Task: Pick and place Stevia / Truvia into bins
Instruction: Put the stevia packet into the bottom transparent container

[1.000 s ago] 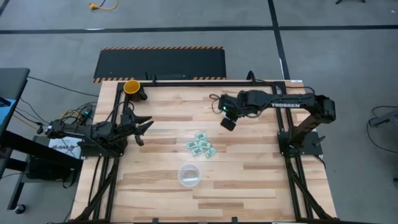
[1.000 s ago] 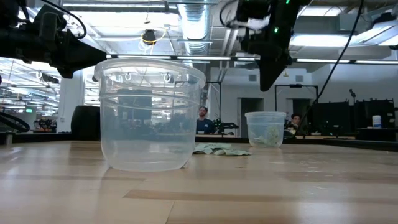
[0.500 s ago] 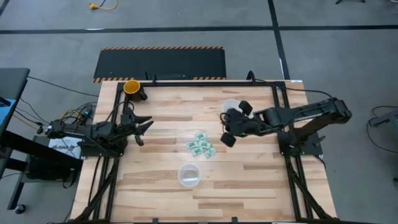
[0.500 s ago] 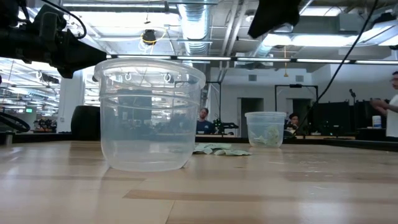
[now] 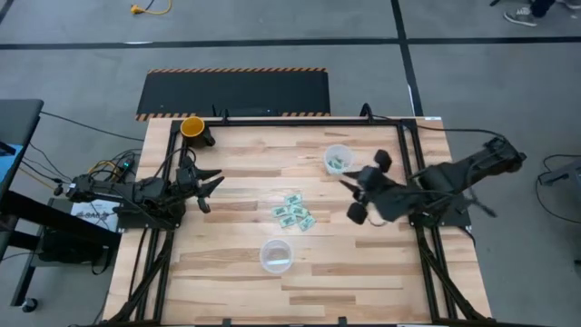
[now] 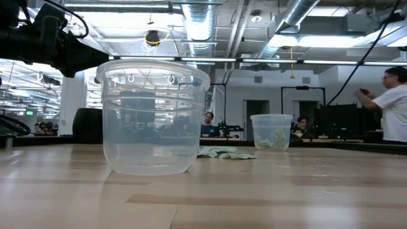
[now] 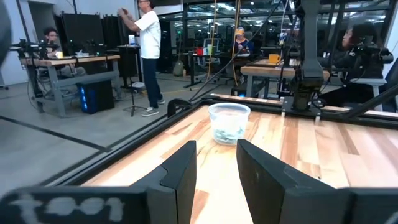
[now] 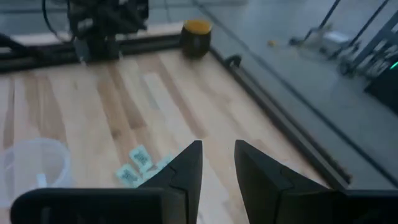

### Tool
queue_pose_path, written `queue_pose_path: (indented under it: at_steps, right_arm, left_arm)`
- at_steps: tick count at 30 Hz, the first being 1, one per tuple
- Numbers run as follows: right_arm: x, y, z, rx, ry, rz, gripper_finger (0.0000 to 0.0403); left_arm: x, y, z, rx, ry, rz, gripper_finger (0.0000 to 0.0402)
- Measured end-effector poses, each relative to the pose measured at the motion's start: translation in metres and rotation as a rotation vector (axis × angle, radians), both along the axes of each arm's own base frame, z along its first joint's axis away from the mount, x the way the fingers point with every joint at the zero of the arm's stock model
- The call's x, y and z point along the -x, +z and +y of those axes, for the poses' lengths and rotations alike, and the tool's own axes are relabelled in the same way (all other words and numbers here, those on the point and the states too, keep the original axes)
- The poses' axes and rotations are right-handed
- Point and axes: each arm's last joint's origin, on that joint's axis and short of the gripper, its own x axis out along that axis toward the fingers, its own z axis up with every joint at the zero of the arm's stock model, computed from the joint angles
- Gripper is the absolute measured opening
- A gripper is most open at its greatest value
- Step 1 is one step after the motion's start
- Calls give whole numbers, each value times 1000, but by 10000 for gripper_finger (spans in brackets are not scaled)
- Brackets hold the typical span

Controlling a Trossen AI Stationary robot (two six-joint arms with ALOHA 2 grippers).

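Several green-and-white Stevia packets (image 5: 293, 213) lie flat in a loose pile at mid-table, also seen in the right wrist view (image 8: 140, 163) and the low view (image 6: 222, 152). A clear cup (image 5: 338, 160) on the far side has green packets in it (image 7: 229, 121). The second clear cup (image 5: 277, 255) stands near the front edge (image 6: 154, 117) with a packet in it. My right gripper (image 5: 365, 188) hangs open in the air right of the pile, pointing toward the far left corner (image 8: 217, 163). My left gripper (image 5: 207, 189) waits open at the left edge (image 7: 214, 163).
An orange-yellow cup (image 5: 192, 126) stands at the far left corner (image 8: 197, 30). Bare wood lies between the pile and the near cup. A black rail frames the table (image 5: 272, 118). People stand and sit in the room beyond (image 6: 393, 105).
My right gripper has drawn back from above the far cup toward the table's right and near side. It has risen out of the low view. The far cup, hidden under the arm before, now shows with packets inside.
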Motion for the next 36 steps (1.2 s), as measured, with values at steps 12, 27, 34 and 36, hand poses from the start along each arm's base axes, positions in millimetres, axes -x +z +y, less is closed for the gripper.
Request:
queue_pose_path:
  at_steps: [12, 27, 34, 36]
  right_arm:
    - [44, 51, 6, 24, 405, -206, 87]
    - [62, 69, -43, 80, 1068, -272, 87]
    - [79, 56, -73, 26, 999, -268, 87]
    - [81, 43, -80, 8, 950, -295, 87]
  left_arm:
    - [0, 0, 0, 123, -5, -58, 104]
    - [1, 10, 0, 277, -23, -236, 104]
    - [1, 11, 0, 300, -27, -257, 104]
    - [1, 12, 0, 317, -30, -268, 104]
